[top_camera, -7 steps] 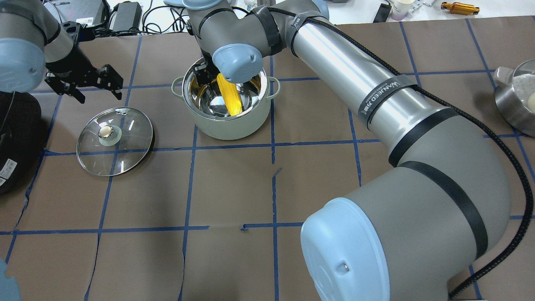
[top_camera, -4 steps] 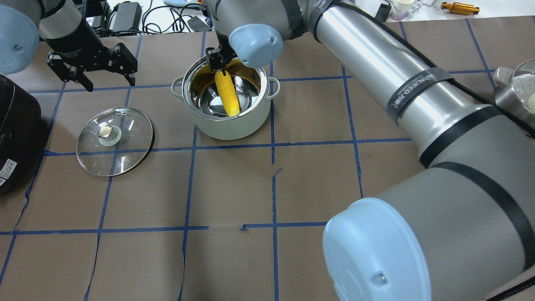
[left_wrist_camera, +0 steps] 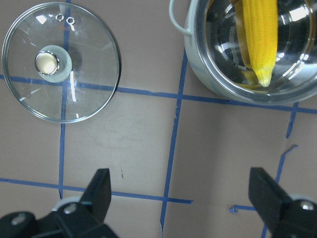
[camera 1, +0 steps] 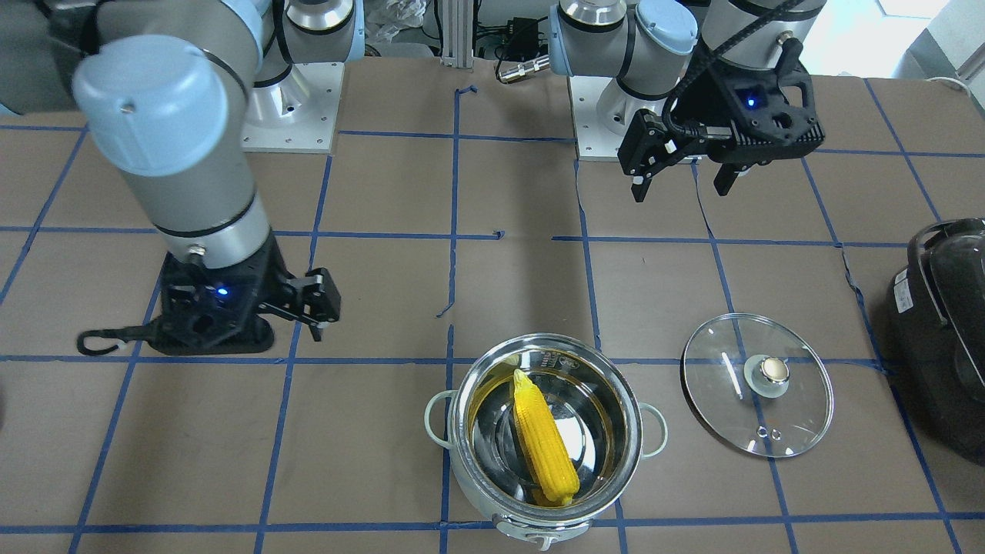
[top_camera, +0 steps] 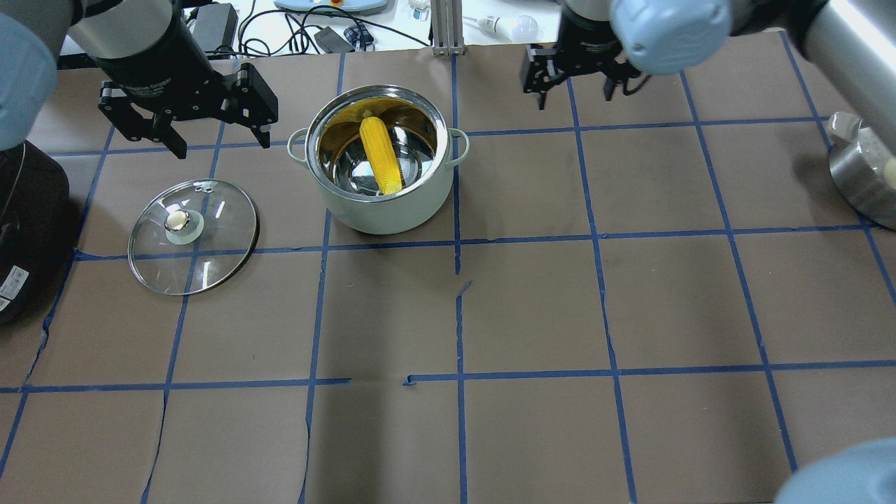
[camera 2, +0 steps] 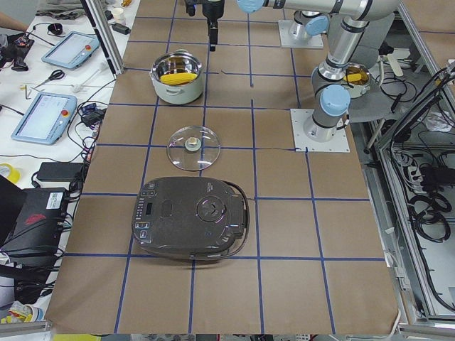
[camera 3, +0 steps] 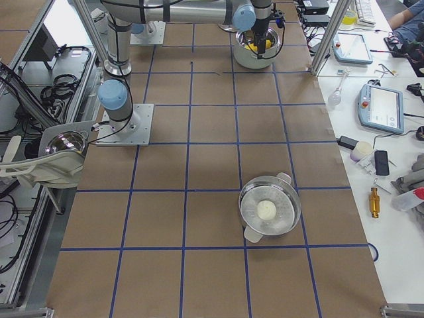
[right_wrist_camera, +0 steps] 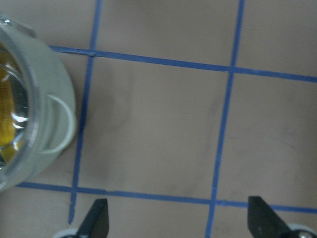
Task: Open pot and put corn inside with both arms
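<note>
Corn [top_camera: 380, 155] lies inside open pot [top_camera: 381, 210]; lid [top_camera: 192, 234] flat on tabletop beside it. Left arm [top_camera: 140, 42], right arm [top_camera: 665, 28]: jaws spread wide, empty, either side of pot. Placement looks done. Pull arms back high, clear of pot handles and lid.

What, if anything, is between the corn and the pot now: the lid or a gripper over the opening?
Nothing visible. The corn lies inside the open pot; the glass lid lies flat on the table beside it, apart. The left gripper and right gripper hang open, clear of the rim.
</note>
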Robot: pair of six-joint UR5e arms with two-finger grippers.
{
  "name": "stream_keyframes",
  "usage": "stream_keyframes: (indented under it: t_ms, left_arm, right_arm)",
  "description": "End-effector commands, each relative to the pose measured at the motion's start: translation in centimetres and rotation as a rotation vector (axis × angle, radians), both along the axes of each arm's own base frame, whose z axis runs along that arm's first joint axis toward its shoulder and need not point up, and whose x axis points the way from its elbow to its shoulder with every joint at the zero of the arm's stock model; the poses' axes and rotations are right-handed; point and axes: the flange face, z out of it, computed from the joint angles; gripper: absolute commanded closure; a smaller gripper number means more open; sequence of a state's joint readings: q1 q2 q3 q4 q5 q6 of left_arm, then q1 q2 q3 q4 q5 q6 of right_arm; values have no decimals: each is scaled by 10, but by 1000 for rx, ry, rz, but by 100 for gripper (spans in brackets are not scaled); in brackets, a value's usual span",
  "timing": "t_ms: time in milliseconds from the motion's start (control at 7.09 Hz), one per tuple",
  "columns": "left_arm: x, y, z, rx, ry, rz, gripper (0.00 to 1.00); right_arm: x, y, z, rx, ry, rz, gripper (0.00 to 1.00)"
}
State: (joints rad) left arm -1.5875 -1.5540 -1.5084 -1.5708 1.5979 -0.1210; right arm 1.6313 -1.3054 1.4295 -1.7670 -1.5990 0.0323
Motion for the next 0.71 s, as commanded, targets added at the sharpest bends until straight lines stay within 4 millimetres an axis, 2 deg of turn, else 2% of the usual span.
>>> stream_keyframes:
  t_ms: [0, 141, 282, 564]
  left_arm:
    - [0, 2, 2, -3, 0, -38, 2]
    - [-2, 2, -1, 4, -6, -56, 2]
    - [-4, 4, 0, 2, -6, -59, 2]
    - [-1, 3, 3, -3, -8, -81, 2]
  right_arm:
    - [-56, 66, 7, 104, 1, -100, 0]
    - [-56, 76, 16, 124, 1, -99, 0]
    - [-56, 85, 34, 109, 1, -102, 0]
    - [-57, 86, 66, 66, 10, -114, 0]
